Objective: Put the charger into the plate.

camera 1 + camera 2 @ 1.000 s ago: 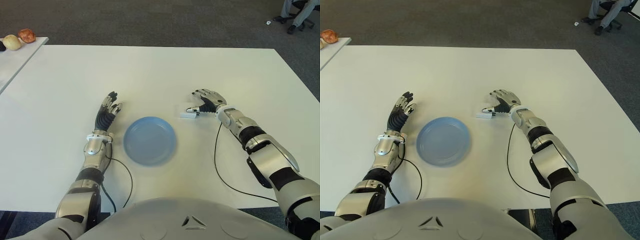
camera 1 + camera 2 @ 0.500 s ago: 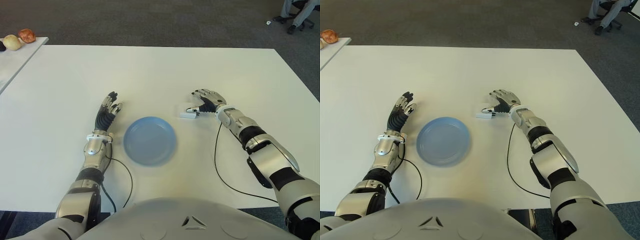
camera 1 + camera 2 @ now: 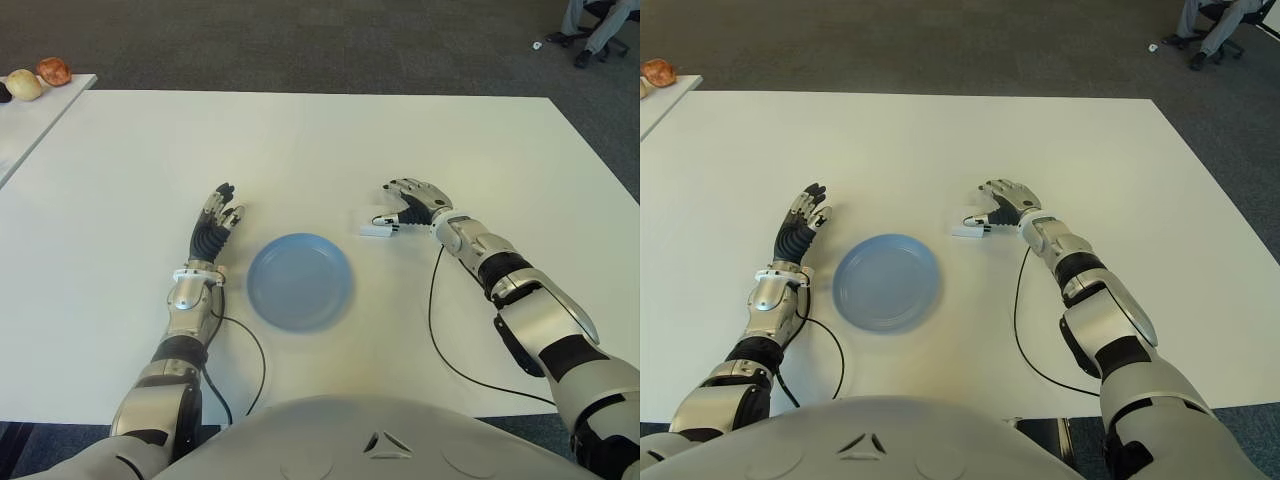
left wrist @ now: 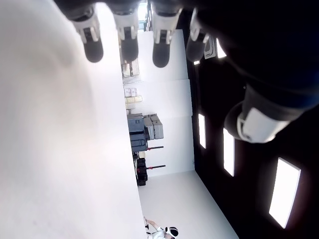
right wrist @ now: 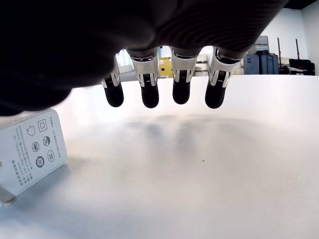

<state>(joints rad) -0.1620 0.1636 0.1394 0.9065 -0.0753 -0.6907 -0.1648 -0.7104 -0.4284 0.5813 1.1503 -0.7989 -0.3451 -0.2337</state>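
A small white charger (image 3: 375,230) lies flat on the white table (image 3: 300,140), a short way right of the round blue plate (image 3: 299,280). My right hand (image 3: 402,208) hovers over the charger's right end with its fingers spread and nothing in them. In the right wrist view the fingertips (image 5: 149,97) hang above the bare tabletop, and the charger (image 5: 31,153) lies beside the thumb side with its printed label up. My left hand (image 3: 215,225) shows just left of the plate, fingers straight and holding nothing.
A second table at the far left carries two round fruit-like items (image 3: 40,75). A person's legs and an office chair (image 3: 595,25) show on the carpet at the far right. A black cable (image 3: 435,320) trails from my right forearm across the table.
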